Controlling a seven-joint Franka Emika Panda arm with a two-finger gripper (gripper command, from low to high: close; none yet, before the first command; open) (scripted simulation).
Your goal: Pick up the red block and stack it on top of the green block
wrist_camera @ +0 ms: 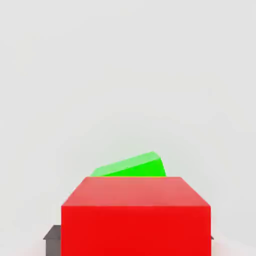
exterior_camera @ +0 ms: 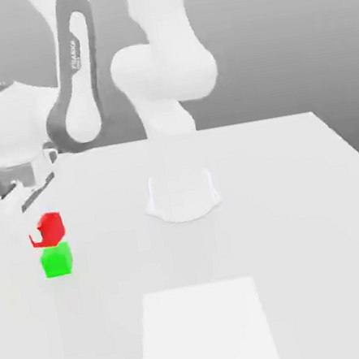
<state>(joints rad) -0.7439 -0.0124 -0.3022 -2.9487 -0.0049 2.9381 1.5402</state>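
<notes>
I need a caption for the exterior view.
Hand holds the red block just above the green block on the table.

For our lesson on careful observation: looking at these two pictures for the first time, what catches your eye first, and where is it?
The small bright red matte cube stands out first, held in the end effector at the exterior view's left, just above the small bright green matte cube on the white table. In the hand view the red cube looms close, with the green one peeking out behind it. The big white robot arm towers at the back.
</notes>
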